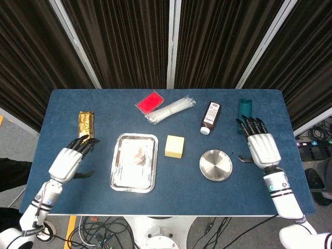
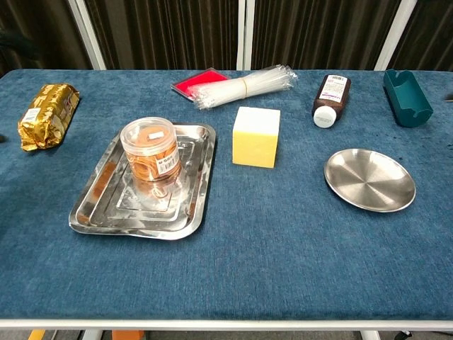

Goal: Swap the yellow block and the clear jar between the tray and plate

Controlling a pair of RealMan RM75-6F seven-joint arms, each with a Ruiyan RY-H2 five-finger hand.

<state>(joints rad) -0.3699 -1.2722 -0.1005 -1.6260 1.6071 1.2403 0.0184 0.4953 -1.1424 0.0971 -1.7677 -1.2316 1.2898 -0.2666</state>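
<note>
**Block on the worktop, jar in the tray**

The yellow block [image 2: 256, 136] stood on the blue worktop [image 2: 283, 241] between tray [image 2: 99, 185] and plate [image 2: 369, 180]; the clear jar [image 2: 149, 157] sat upright in the tray; the plate lay bare; left hand [image 1: 68, 162] and right hand [image 1: 260, 146] hovered at opposite ends, fingers spread, grasping nothing.

The jar [image 2: 149, 161] stands in the tray [image 2: 101, 181], left of centre on the table [image 2: 283, 262]. The block [image 2: 256, 137] sits on the cloth just right of the tray, apart from it, and the plate [image 2: 369, 180] lies farther right, nearer the front. Behind the block lie a bundle [image 2: 244, 86] and, touching it at the left, a flat case [image 2: 191, 81]. A bottle [image 2: 330, 99] lies behind the plate, with a holder [image 2: 407, 107] to its right. A packet [image 2: 47, 115] lies far left, behind the tray. The left hand [image 1: 69, 161] is over the table's left edge, the right hand [image 1: 262, 147] right of the plate.
</note>
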